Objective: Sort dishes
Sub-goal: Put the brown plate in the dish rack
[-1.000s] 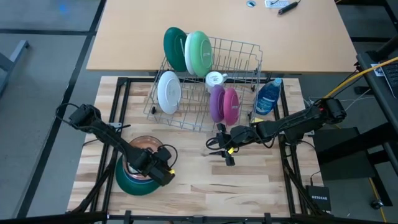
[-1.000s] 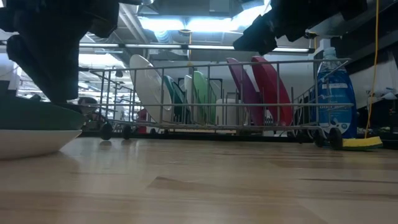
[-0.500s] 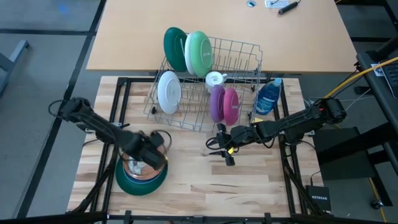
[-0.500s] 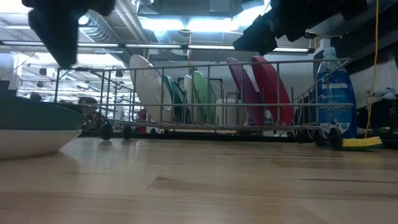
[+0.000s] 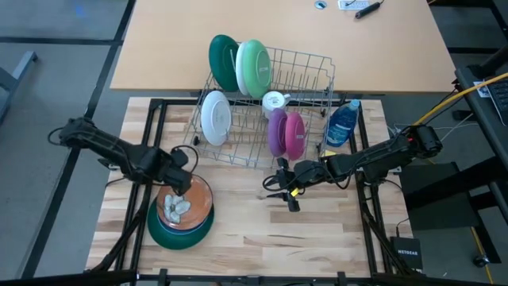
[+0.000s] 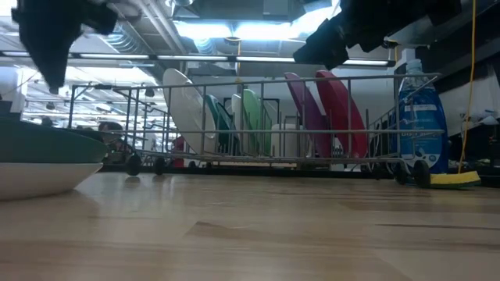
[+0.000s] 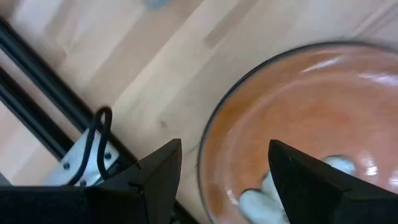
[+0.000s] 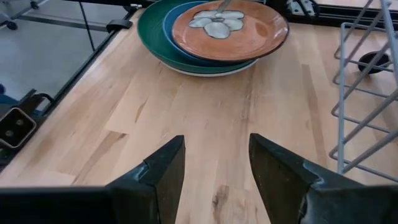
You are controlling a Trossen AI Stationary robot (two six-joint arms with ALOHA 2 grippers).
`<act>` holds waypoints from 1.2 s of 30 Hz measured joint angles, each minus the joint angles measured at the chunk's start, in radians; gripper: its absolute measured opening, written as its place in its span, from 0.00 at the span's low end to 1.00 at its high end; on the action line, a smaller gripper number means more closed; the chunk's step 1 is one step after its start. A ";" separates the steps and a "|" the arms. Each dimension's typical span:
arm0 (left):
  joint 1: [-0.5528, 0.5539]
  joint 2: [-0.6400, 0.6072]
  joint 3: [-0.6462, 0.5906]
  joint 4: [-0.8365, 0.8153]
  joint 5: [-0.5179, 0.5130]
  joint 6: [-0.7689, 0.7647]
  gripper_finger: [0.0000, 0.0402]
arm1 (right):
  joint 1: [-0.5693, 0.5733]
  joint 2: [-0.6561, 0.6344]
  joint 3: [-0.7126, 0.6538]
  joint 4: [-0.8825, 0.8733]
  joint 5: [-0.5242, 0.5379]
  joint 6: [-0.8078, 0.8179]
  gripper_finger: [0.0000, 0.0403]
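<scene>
An orange plate with a white flower (image 5: 186, 204) lies on top of a blue dish and a dark green plate (image 5: 176, 233), stacked at the table's near left; the stack also shows in the right wrist view (image 8: 219, 25) and the low view (image 6: 39, 160). My left gripper (image 5: 179, 173) is open and empty, above the orange plate's far rim (image 7: 208, 149), clear of it. My right gripper (image 5: 282, 189) is open and empty over the bare table in front of the wire rack (image 5: 309, 67). In the rack stand dark green (image 5: 223, 62), light green (image 5: 255, 68), white (image 5: 215, 117), purple (image 5: 276, 132) and pink (image 5: 294, 133) plates.
A white cup (image 5: 275, 101) sits in the rack. A blue soap bottle (image 5: 343, 124) stands right of the rack, with a yellow sponge (image 6: 455, 179) beside it. Black frame rails (image 5: 151, 135) run along the table's sides. Bare wood lies between the stack and my right gripper.
My left gripper has risen from over the stack and drawn back toward the table's far left. The orange flower plate, which it covered before, now shows for the most part on the stack.
</scene>
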 joint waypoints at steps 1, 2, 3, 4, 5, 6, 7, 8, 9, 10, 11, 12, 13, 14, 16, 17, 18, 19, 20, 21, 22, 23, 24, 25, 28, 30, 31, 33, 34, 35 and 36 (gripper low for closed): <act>0.013 -0.013 -0.027 0.010 0.021 0.016 0.57 | 0.000 0.000 0.000 0.000 -0.008 0.000 0.45; 0.026 -0.022 -0.050 0.023 0.041 0.031 0.57 | 0.000 0.000 0.000 0.000 -0.021 0.001 0.45; 0.037 -0.028 -0.071 0.038 0.056 0.052 0.57 | 0.000 0.000 0.000 0.000 -0.032 0.001 0.45; 0.048 -0.035 -0.093 0.052 0.074 0.067 0.57 | 0.000 0.000 0.000 0.000 -0.043 0.001 0.45; 0.058 -0.041 -0.115 0.072 0.090 0.086 0.57 | 0.000 0.000 0.000 0.000 -0.052 0.001 0.45; 0.068 -0.046 -0.134 0.091 0.110 0.109 0.57 | 0.000 0.000 0.000 0.000 -0.057 0.001 0.45; 0.078 -0.050 -0.151 0.110 0.127 0.133 0.57 | 0.000 0.000 0.000 0.000 -0.063 0.001 0.45; 0.088 -0.050 -0.167 0.125 0.145 0.155 0.57 | 0.000 0.000 0.000 0.000 -0.068 0.001 0.45; 0.097 -0.050 -0.180 0.132 0.154 0.168 0.57 | 0.000 0.000 0.000 0.000 -0.070 0.001 0.45; 0.105 -0.050 -0.192 0.134 0.156 0.176 0.57 | 0.000 0.000 0.000 0.000 -0.070 0.001 0.45; 0.113 -0.050 -0.201 0.132 0.156 0.177 0.57 | 0.000 0.000 0.000 -0.001 -0.070 0.001 0.45; 0.121 -0.051 -0.209 0.136 0.156 0.182 0.57 | 0.000 0.000 0.000 -0.001 -0.070 0.001 0.45; 0.128 -0.051 -0.216 0.138 0.156 0.193 0.57 | 0.000 0.000 0.000 0.000 -0.070 0.001 0.45; 0.134 -0.051 -0.222 0.142 0.156 0.207 0.57 | 0.000 0.000 0.000 0.000 -0.070 0.001 0.45; 0.147 -0.051 -0.236 0.167 0.167 0.225 0.57 | 0.000 0.000 0.000 0.000 -0.070 0.001 0.45; 0.153 -0.051 -0.244 0.192 0.182 0.237 0.57 | 0.000 0.000 0.000 0.000 -0.070 0.001 0.45; 0.159 -0.051 -0.253 0.219 0.197 0.253 0.57 | 0.000 0.000 0.000 0.000 -0.070 0.001 0.45; 0.164 -0.051 -0.263 0.242 0.206 0.264 0.57 | 0.000 0.000 0.000 -0.001 -0.070 0.001 0.45; 0.168 -0.051 -0.274 0.255 0.213 0.276 0.57 | 0.000 0.000 0.000 0.000 -0.070 0.001 0.45; 0.172 -0.051 -0.287 0.266 0.216 0.283 0.57 | 0.000 0.000 0.000 0.000 -0.070 0.001 0.45; 0.178 -0.051 -0.297 0.273 0.217 0.285 0.57 | 0.000 0.000 0.000 0.000 -0.070 0.001 0.45; 0.183 -0.051 -0.306 0.277 0.218 0.285 0.57 | 0.000 0.000 0.000 0.000 -0.070 0.001 0.45; 0.188 -0.051 -0.314 0.278 0.223 0.286 0.57 | 0.000 0.000 0.000 -0.001 -0.070 0.001 0.45; 0.192 -0.052 -0.321 0.280 0.226 0.290 0.56 | 0.000 0.000 0.000 -0.001 -0.070 0.001 0.45; 0.199 -0.052 -0.326 0.285 0.245 0.335 0.51 | 0.000 0.000 0.000 -0.001 -0.070 0.001 0.45; 0.202 -0.052 -0.326 0.297 0.258 0.347 0.45 | 0.000 0.000 0.000 -0.001 -0.070 0.000 0.45; 0.202 -0.052 -0.327 0.300 0.264 0.356 0.41 | 0.000 0.000 0.000 -0.001 -0.070 0.001 0.45; 0.202 -0.051 -0.328 0.299 0.275 0.373 0.32 | 0.000 0.000 0.000 -0.001 -0.070 0.000 0.45; 0.202 -0.051 -0.328 0.298 0.280 0.382 0.27 | 0.000 0.000 0.000 -0.001 -0.070 0.000 0.45; 0.202 -0.051 -0.328 0.298 0.284 0.385 0.23 | 0.000 0.000 0.000 -0.001 -0.070 0.000 0.45; 0.201 -0.051 -0.328 0.299 0.288 0.386 0.19 | 0.000 0.000 0.000 -0.001 -0.070 0.000 0.45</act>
